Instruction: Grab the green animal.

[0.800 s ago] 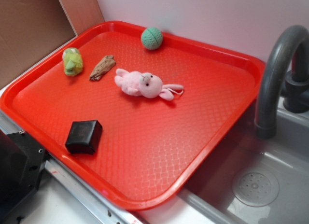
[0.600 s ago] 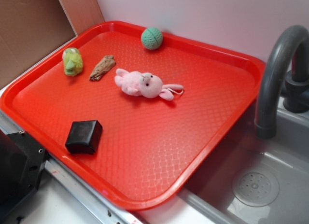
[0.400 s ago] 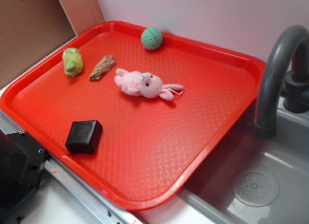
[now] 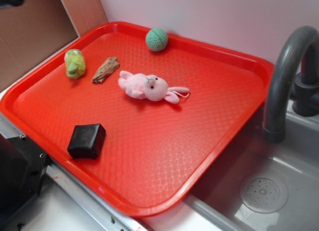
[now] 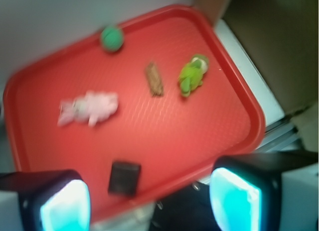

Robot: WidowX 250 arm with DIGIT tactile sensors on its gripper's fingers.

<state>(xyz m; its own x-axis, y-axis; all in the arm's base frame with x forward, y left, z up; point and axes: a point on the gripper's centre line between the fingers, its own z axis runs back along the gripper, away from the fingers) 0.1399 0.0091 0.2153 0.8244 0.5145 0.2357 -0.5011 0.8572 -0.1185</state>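
Wrist view: your gripper (image 5: 149,198) hangs high above the near edge of the red tray (image 5: 30,91), its two fingers (image 5: 65,206) spread wide apart at the bottom corners of the frame, with nothing between them. The inner faces of the fingers show pale cyan. The picture is blurred, so fine detail on the objects below cannot be made out.

Seen through the gap between the fingers, a small black box (image 5: 124,177) lies closest to the gripper, near the tray's front rim. Farther out, the green animal (image 5: 191,75) rests on the tray floor toward the right side of this view, close to the rim but apart from it. Just beside it lies a brown piece of wood (image 5: 154,78), not touching it. A pink plush bunny (image 5: 88,107) lies toward the left, and a round teal-green ball (image 5: 111,38) sits at the far rim.

Exterior view: only a dark fragment shows in the top left corner, too little for you to identify. The green animal (image 4: 75,63) sits near the tray's (image 4: 234,76) far left corner, with the piece of wood (image 4: 105,69) just beside it and the bunny (image 4: 148,87) lying near the tray's middle. The ball (image 4: 157,39) rests against the back rim, and the black box (image 4: 86,141) sits near the front left rim. The tray rests on a pale worktop (image 4: 55,211), partly overhanging a grey sink (image 4: 279,186) with a dark faucet (image 4: 289,71) at the right.
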